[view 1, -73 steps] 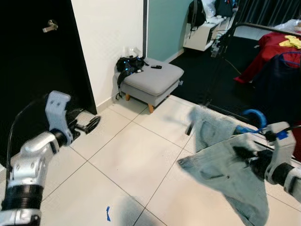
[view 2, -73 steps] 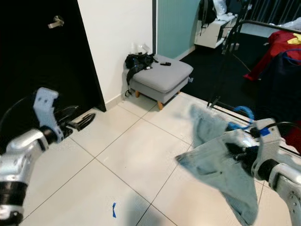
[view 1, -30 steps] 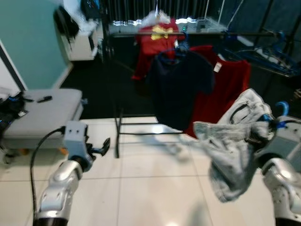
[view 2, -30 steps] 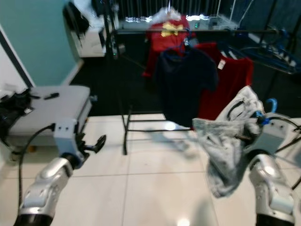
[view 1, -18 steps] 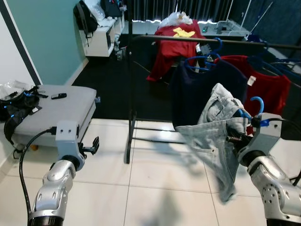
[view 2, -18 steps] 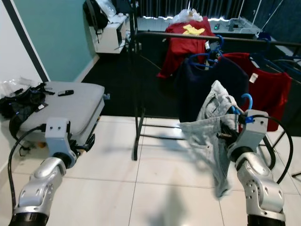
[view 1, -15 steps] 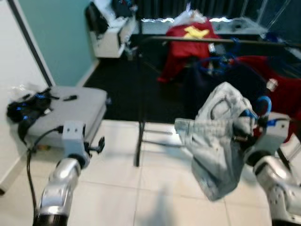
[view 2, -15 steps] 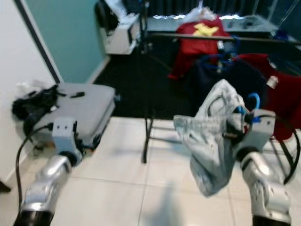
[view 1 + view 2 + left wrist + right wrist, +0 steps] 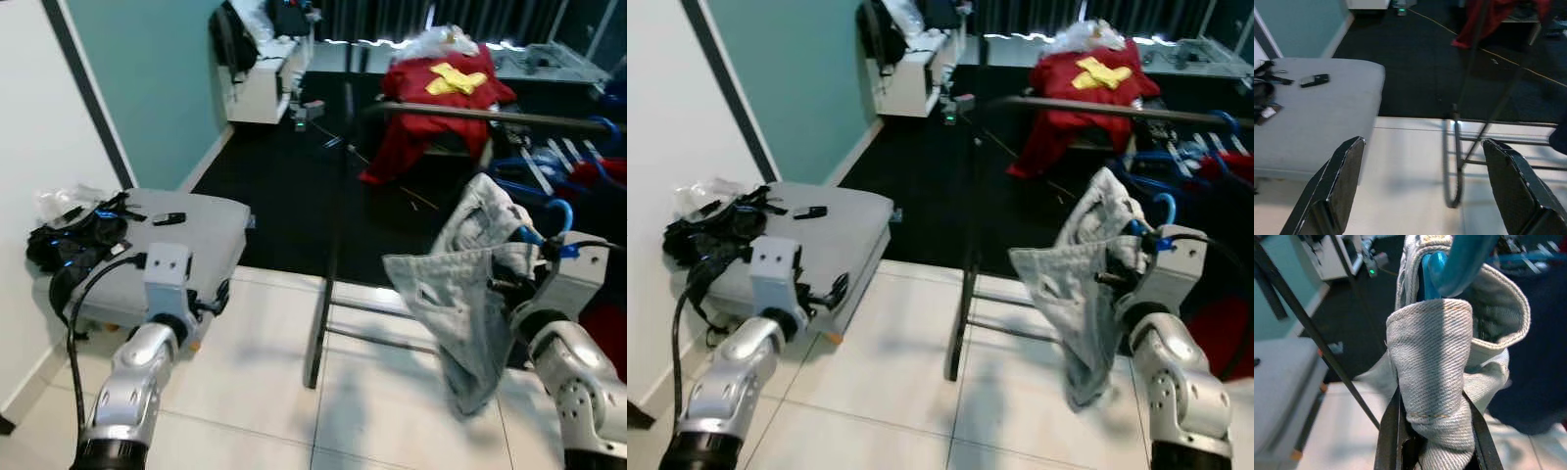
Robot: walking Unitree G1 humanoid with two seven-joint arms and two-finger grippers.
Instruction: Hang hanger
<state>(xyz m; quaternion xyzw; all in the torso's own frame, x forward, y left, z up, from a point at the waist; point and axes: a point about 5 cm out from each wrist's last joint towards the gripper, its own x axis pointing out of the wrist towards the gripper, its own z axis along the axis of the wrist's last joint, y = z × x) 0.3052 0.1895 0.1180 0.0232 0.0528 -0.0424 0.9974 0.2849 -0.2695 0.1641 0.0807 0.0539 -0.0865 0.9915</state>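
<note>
We are standing on glossy white floor tiles [image 9: 255, 392] where they meet a dark carpet, beside a teal wall [image 9: 147, 69]. A padded grey ottoman [image 9: 191, 240] is carrying a small remote and tangled black cables. Ahead, a black metal clothes rack [image 9: 333, 245] is bearing red garments. Our right tool [image 9: 1430, 440] is gripping pale, coarse-woven denim jeans [image 9: 465, 294] draped over a blue plastic hanger [image 9: 556, 217], held up just in front of the rack. Our left tool [image 9: 1420, 186] is spreading its fingers wide, holding nothing, near the ottoman.
</note>
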